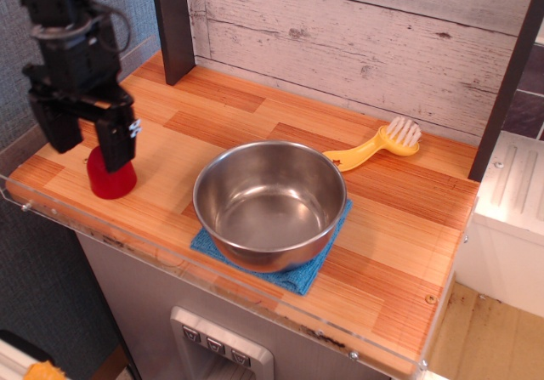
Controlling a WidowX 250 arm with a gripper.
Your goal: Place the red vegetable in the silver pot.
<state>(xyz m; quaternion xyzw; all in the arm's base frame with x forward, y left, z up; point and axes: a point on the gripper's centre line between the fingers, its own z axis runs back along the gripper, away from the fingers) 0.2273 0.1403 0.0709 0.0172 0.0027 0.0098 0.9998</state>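
Observation:
The red vegetable [109,178] is a small glossy red dome standing on the wooden counter near its left front corner. My gripper [86,140] is open, its two black fingers spread, right above and partly in front of the vegetable's top. I cannot tell whether the fingers touch it. The silver pot [269,203] is a large shiny steel bowl, empty, in the middle of the counter to the right of the vegetable.
The pot rests on a blue cloth [297,276]. A yellow dish brush [378,146] lies behind the pot on the right. A dark post [173,25] stands at the back left. A clear acrylic rim [127,244] edges the counter front.

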